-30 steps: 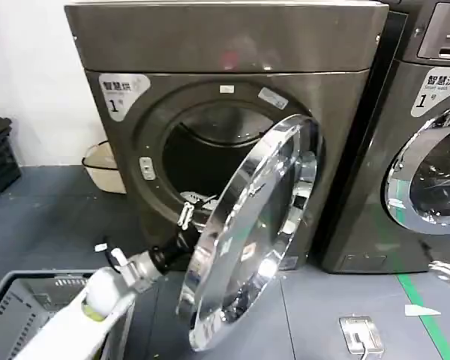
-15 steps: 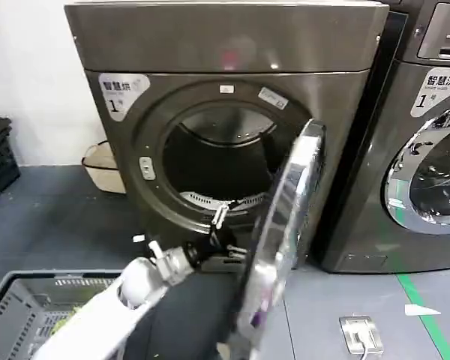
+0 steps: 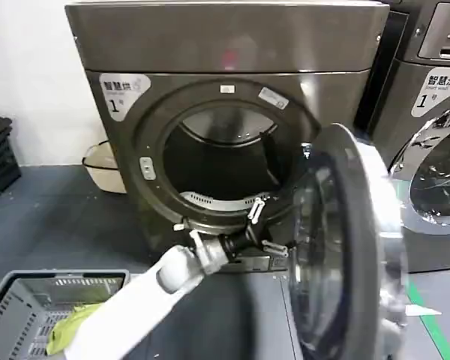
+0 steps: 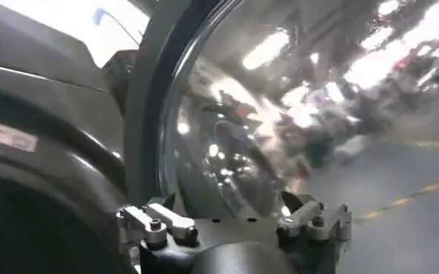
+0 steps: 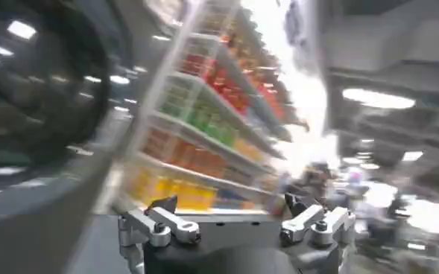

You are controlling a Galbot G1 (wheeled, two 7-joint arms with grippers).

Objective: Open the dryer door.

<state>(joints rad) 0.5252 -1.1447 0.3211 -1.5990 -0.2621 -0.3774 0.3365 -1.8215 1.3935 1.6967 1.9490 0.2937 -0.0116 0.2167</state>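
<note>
The door (image 3: 345, 247) stands wide open, right of the drum opening. The left tool (image 3: 261, 225), fingers spread and empty, sits at the door's inner face; pushing further may swing the door wider.

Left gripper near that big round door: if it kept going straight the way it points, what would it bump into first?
Most likely the dryer door. The left gripper, fingers open, points at the door's inner face, which the wrist view shows close ahead; the exact gap is unclear.

Dryer door (image 3: 345, 247): large round porthole, dark tinted glass in a grey inner frame, shiny chrome ring at its outer edge. State: open, swung well out from the bronze-grey machine, hinged on the opening's right side, inner face turned toward the drum.
</note>
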